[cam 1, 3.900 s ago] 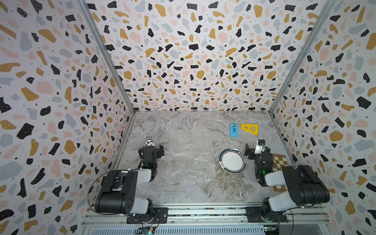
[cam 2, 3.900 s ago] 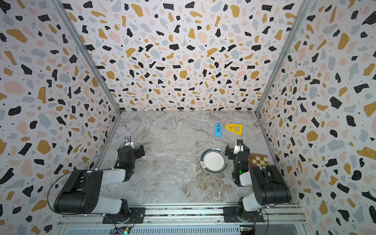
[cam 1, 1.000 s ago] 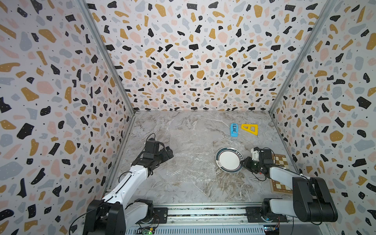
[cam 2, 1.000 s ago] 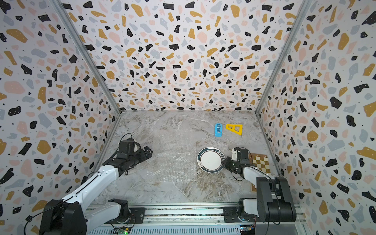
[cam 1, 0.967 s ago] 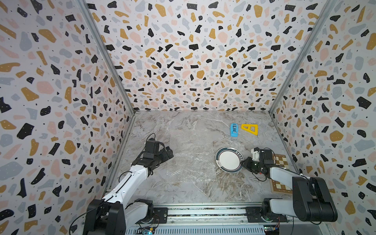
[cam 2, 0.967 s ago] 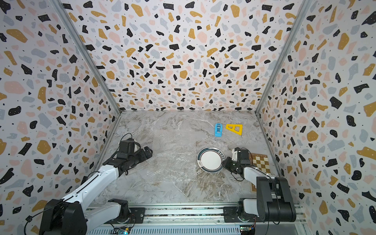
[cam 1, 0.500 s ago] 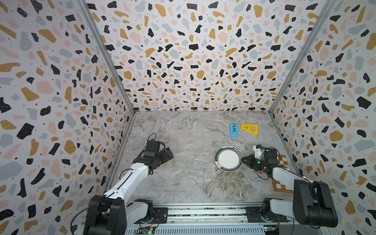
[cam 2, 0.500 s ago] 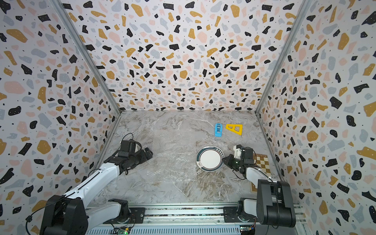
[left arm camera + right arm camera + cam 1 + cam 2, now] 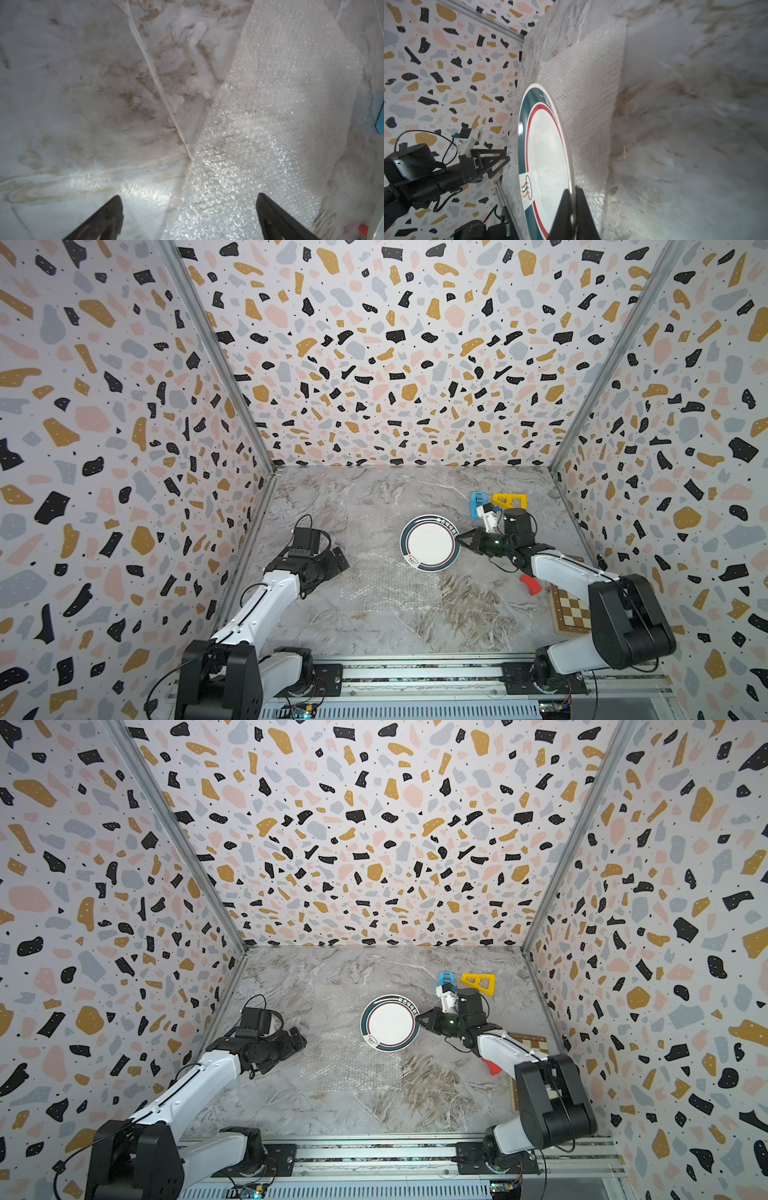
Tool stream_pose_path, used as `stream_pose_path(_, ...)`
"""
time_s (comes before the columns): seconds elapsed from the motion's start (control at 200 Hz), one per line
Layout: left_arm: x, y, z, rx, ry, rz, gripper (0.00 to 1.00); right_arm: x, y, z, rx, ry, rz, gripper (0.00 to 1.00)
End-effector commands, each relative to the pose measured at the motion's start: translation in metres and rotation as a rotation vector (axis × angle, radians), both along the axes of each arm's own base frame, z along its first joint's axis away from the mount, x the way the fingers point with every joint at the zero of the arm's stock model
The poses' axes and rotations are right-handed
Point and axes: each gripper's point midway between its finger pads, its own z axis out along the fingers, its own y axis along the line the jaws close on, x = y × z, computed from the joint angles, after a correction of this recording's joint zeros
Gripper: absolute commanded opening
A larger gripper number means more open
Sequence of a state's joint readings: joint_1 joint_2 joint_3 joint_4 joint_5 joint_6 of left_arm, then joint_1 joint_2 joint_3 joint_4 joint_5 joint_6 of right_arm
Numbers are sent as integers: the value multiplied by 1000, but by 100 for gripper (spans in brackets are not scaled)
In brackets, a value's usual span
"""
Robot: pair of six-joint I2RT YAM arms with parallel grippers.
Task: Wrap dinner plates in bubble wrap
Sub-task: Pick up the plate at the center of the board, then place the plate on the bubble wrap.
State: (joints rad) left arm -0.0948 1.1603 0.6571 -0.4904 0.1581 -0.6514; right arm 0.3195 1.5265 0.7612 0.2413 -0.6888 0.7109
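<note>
Two pincers: right pincer [image 9: 572,190] tight on dinner plate [image 9: 430,542] rim, left pincer [image 9: 188,195] wide over bubble wrap [image 9: 259,104]

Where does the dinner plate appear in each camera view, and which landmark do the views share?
Both top views: dinner plate right of centre, at the right gripper tips.
Left wrist: just a sliver of rim at the lower right edge.
Right wrist: it is at centre, rim between the jaws.
Shared landmark: bubble wrap, in all views.
</note>
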Motion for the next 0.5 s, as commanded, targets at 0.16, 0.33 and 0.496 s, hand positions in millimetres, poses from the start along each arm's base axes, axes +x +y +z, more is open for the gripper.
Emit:
stream_pose_path(0.16,-22,1,-19,-7,160,-2,97,18,84,5,61,-13,154,0)
stream_pose_path(0.33,-27,-2,-23,-38,171,13,97,18,95,-21,49,37,165,0)
stream_pose_path(0.496,-31,-3,-25,-42,183,11,96,19,104,-34,44,63,187,0)
